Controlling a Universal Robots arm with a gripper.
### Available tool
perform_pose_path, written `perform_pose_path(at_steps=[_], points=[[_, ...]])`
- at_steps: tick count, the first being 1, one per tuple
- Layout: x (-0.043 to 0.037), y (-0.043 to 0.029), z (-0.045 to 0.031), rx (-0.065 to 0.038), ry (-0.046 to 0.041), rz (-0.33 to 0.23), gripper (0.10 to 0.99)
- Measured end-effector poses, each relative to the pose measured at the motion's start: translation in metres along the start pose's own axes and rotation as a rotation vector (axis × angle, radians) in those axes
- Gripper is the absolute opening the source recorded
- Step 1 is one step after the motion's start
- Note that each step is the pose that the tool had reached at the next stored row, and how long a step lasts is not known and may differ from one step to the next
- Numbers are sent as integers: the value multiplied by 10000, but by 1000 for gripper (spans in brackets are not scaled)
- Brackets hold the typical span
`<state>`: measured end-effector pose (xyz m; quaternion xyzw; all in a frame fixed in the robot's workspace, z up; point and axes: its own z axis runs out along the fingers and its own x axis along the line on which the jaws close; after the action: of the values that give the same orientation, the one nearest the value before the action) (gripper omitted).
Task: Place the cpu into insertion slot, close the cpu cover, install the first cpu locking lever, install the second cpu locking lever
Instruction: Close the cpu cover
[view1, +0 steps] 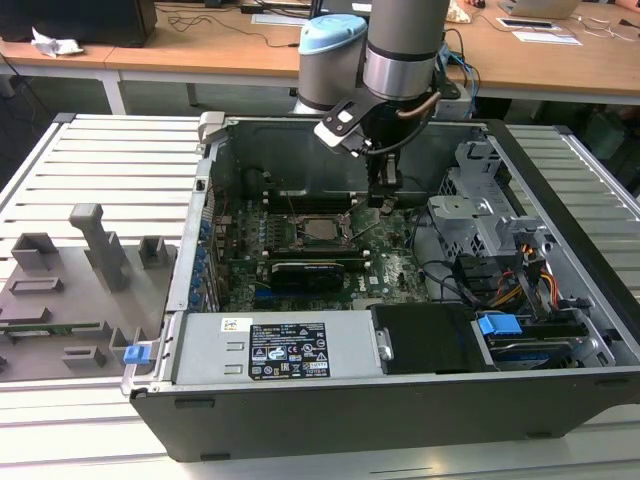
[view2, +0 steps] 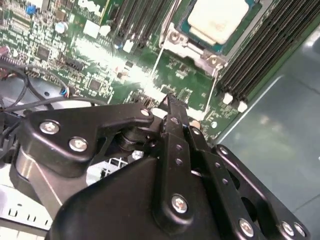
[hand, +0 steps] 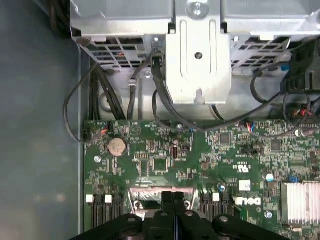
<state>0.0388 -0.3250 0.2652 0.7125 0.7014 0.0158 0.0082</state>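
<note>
Black two-finger gripper (view2: 172, 112): the fingers are pressed together and nothing is seen between them. It is held low over the green circuit board (hand: 165, 150), just beside the insertion slot (view1: 303, 226), a square black socket with a thin metal rim. The cpu (view2: 220, 17), a small flat square chip with a silvery-grey face, is seated inside the slot. The cpu cover (view2: 202, 44), a thin dark-silver metal frame, is laid round it; whether it is latched cannot be told.

The chip is judged light, stiff, smooth-faced and fragile underneath, so it is best taken by opposite edges.

The chip's face is given by the second wrist view. The first wrist view gives the grey metal drive cage (hand: 200, 60) beyond the slot. The open black computer case (view1: 400, 420) is given by the exterior view.
</note>
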Motion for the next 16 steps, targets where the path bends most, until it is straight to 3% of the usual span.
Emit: perform_pose_path(at_steps=[1,7,13,16], points=[[4,109,3,99,-4,2,106],[12,246,19,159,-2,-10,106],[11,275,140,182,6,-47,106],[10,263,154,182,18,-56,106]])
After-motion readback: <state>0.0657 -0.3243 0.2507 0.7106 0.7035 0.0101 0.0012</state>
